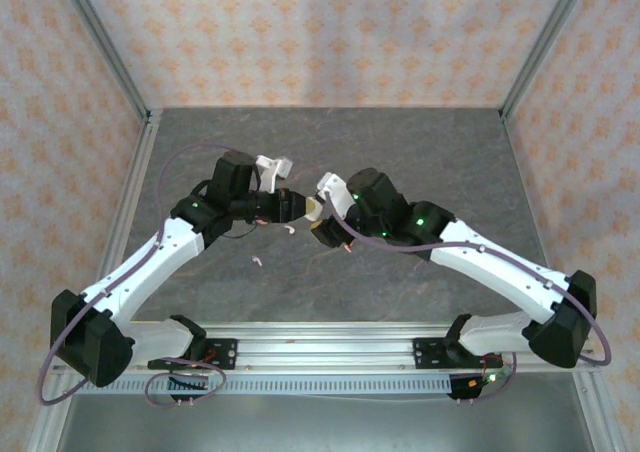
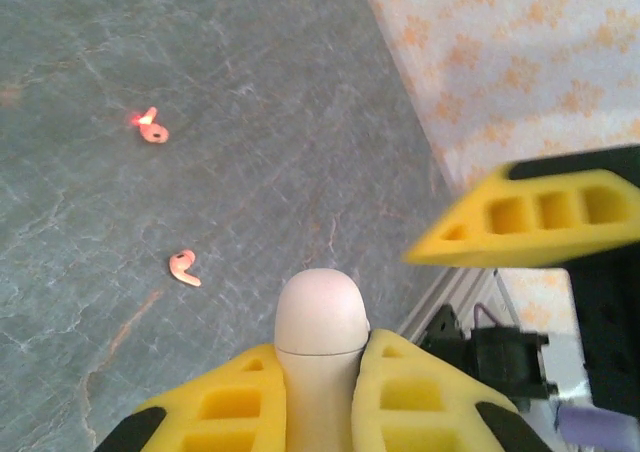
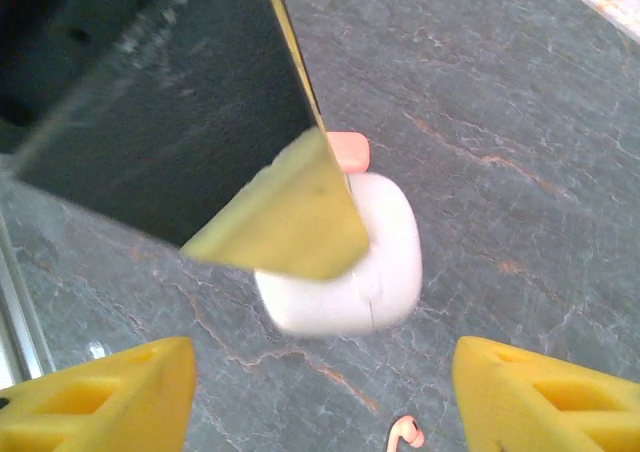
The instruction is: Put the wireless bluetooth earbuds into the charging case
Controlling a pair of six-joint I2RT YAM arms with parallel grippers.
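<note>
1. Fingers of yellow foam on the left gripper [image 2: 322,357] are clamped on a white pebble-shaped plastic charging case [image 2: 320,317]. Its lid seam is shut and its lower half is hidden between them.
2. Two coral-pink stemmed earbuds [image 2: 185,268] lie apart on the grey marbled tabletop [image 2: 250,122], left of the case; the farther one [image 2: 152,127] is blurred by glare.
3. A pink object [image 3: 348,150] peeks from behind the case, mostly covered.
4. The right gripper [image 3: 322,367] stands wide open, holding nothing. A coral-pink earbud [image 3: 405,434] lies near its tips, cut off by the frame edge.

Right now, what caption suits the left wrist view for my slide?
Left gripper shut on a smooth white pebble-like case; two coral-pink stemmed earbuds lie on grey marbled tabletop.
</note>
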